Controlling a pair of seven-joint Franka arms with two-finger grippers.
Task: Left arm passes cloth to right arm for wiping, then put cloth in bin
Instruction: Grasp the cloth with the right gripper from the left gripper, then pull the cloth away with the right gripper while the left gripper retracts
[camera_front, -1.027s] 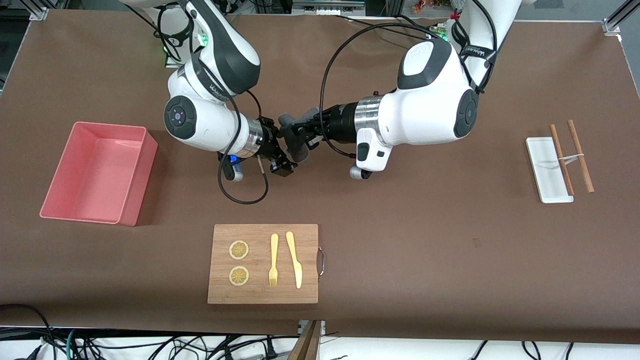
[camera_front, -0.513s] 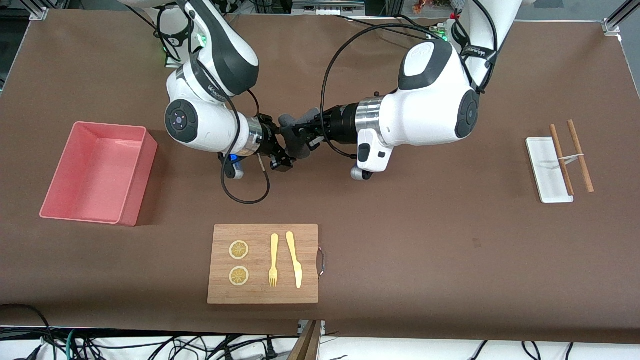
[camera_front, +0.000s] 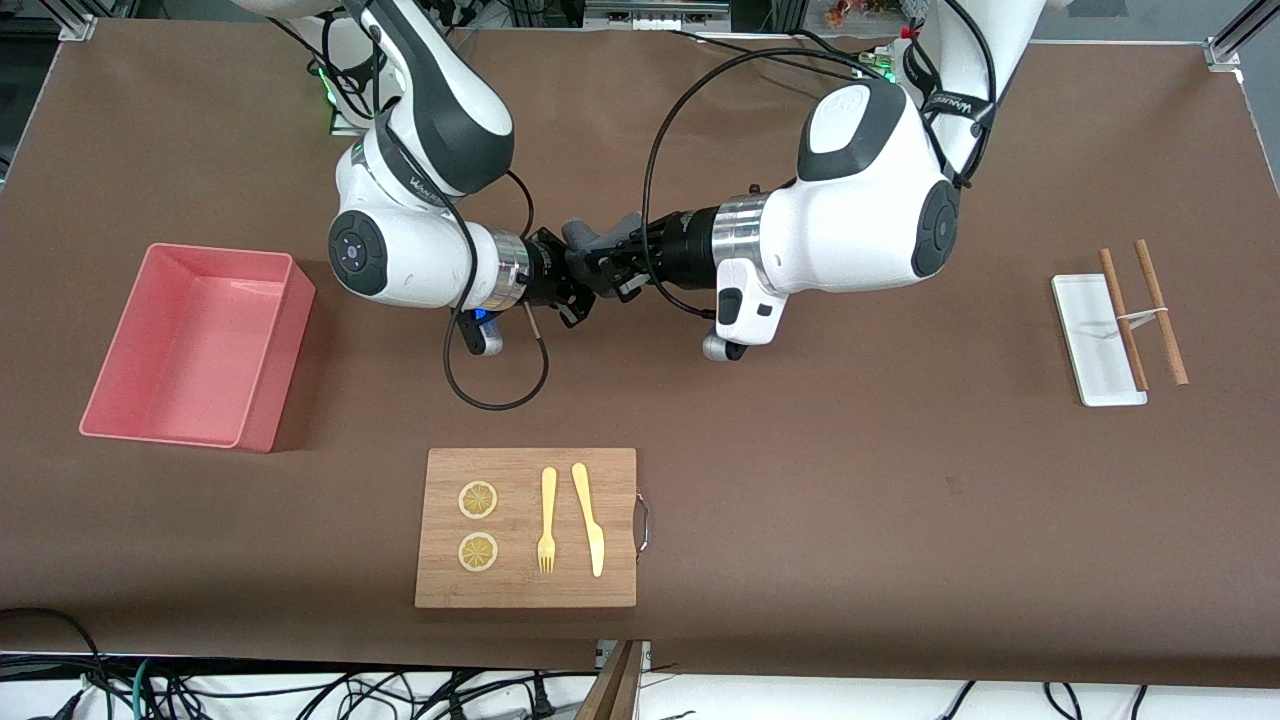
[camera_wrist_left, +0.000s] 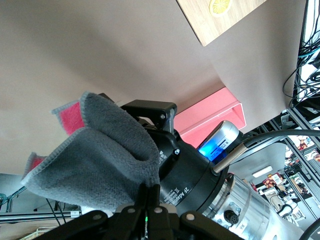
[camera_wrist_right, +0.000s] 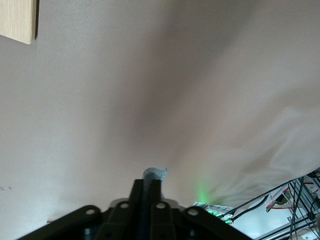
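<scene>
The dark grey cloth (camera_front: 583, 238) hangs in the air between the two grippers, over the middle of the table. My left gripper (camera_front: 602, 266) is shut on it; in the left wrist view the cloth (camera_wrist_left: 100, 155) bulges out from the closed left gripper (camera_wrist_left: 150, 189), with red patches on its inner face. My right gripper (camera_front: 573, 290) meets it from the bin's end. In the right wrist view the right gripper (camera_wrist_right: 148, 184) is closed on a thin edge of cloth (camera_wrist_right: 155, 173). The salmon-pink bin (camera_front: 272, 385) stands empty toward the right arm's end.
A wooden board (camera_front: 620, 470) with two lemon slices, a fork and a knife lies nearer the front camera than the grippers. A white tray (camera_front: 1085, 340) with two brown sticks (camera_front: 1160, 310) lies toward the left arm's end. Black cables hang under both wrists.
My right gripper has moved slightly in toward the left gripper and now sits against the cloth. The left arm has hardly moved.
</scene>
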